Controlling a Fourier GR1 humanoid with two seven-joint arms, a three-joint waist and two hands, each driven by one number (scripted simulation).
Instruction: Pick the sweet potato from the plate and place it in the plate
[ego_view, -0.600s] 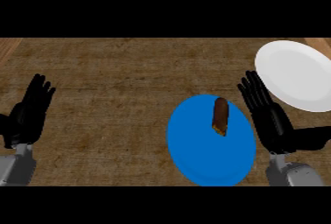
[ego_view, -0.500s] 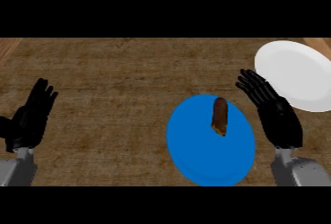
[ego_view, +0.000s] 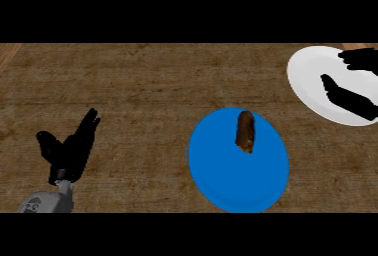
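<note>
A brown sweet potato (ego_view: 245, 131) lies lengthwise on the upper part of the blue plate (ego_view: 236, 185), right of the view's middle. A white plate (ego_view: 310, 75) sits at the upper right. My right hand (ego_view: 348, 100) hovers over the white plate's right side, open, with thumb and fingers spread and nothing in it. It is well away from the sweet potato. My left hand (ego_view: 70, 147) rests open at the lower left, fingers up, far from both plates.
Both plates sit on a brown wooden table top (ego_view: 133, 85). A lighter wooden edge (ego_view: 6, 52) shows at the top left corner.
My right hand has left the blue plate's right rim and moved up and right, over the white plate. The sweet potato stays on the blue plate. The left hand moved right, toward the middle.
</note>
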